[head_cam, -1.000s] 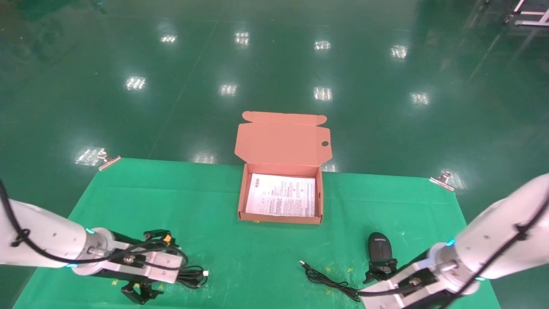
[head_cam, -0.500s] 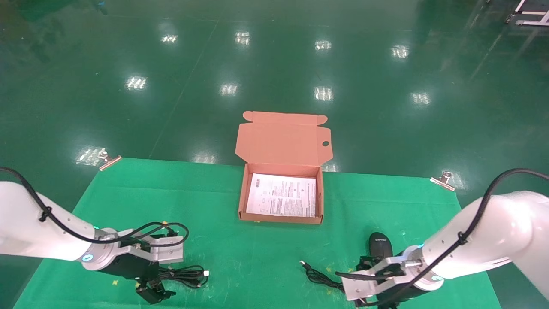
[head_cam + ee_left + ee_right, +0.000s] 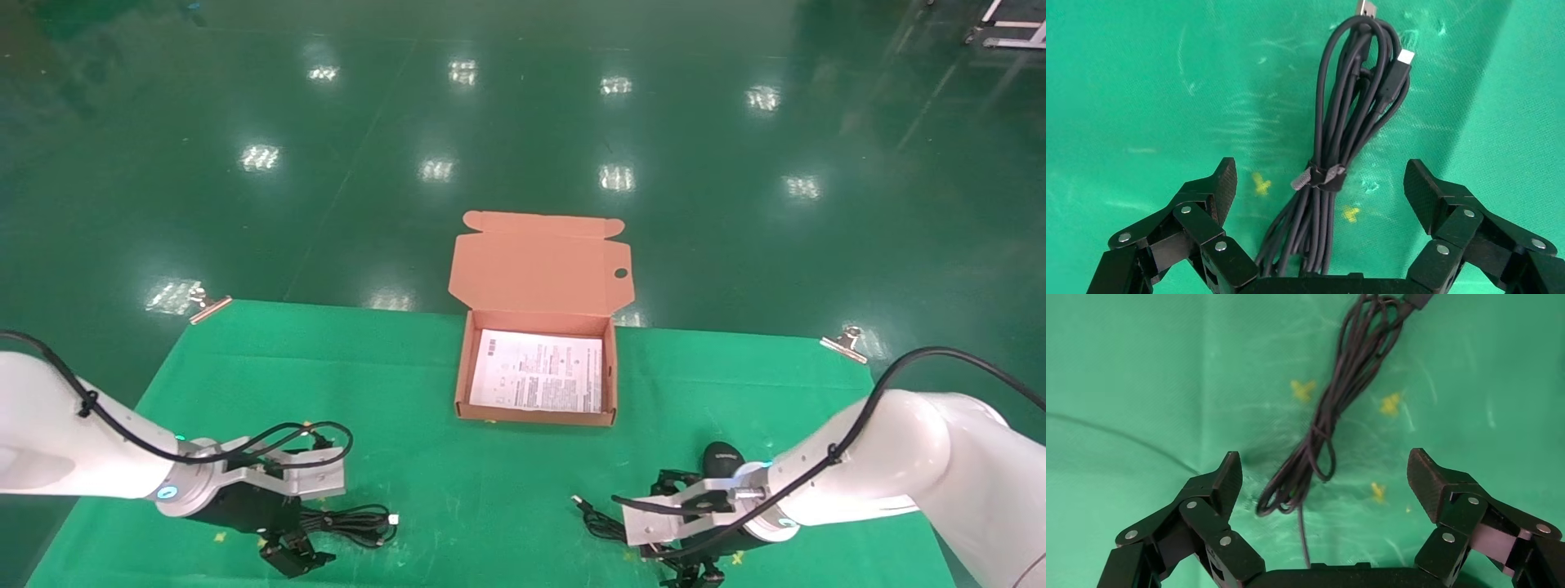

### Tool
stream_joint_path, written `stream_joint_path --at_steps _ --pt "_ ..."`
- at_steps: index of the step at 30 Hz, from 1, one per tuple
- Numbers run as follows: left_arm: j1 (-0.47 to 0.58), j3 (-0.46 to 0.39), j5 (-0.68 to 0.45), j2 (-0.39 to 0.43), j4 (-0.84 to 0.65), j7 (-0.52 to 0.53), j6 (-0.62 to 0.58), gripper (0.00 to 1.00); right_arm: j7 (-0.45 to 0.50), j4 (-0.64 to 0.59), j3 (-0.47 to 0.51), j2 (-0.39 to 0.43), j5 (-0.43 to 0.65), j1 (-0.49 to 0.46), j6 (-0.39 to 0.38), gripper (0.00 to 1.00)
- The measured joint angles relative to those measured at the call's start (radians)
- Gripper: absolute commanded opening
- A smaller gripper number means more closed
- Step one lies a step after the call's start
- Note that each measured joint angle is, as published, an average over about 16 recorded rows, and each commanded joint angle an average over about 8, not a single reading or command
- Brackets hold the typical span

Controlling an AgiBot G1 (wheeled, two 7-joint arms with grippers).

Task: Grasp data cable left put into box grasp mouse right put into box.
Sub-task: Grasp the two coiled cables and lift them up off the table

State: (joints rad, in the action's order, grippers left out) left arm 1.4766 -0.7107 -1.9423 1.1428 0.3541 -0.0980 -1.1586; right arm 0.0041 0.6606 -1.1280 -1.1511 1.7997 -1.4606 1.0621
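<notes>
Where glossy green floor (image 3: 523,122) reflects lights, green cloth (image 3: 458,482) lies clipped.

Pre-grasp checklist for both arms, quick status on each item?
1. left gripper open: ok, fingers spread either side of the data cable.
2. Data cable bundled: ok, a strap holds the loops and both plug ends lie on the green mat.
3. right gripper open: ok.
4. Right gripper over the mouse: not ok, its wrist view shows only the mouse cord between the fingers; in the head view the mouse body lies beside the wrist.
5. box open: ok, lid up, only a printed sheet inside.
6. Left gripper height over the cable: cannot tell.
</notes>
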Motion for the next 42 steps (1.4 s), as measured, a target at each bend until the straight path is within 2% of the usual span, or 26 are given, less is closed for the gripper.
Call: stream_joint_path --at_steps 7,42 --pt "0.003 0.001 0.002 0.003 -0.018 -0.010 0.005 0.00 -0.009 -0.012 0.003 -0.004 -0.001 0.004 -0.016 0.00" --pt "-0.001 0.000 0.000 -0.003 0.009 -0.003 -0.001 0.00 0.001 0.007 0.005 0.006 -0.008 -0.003 0.000 0.00"
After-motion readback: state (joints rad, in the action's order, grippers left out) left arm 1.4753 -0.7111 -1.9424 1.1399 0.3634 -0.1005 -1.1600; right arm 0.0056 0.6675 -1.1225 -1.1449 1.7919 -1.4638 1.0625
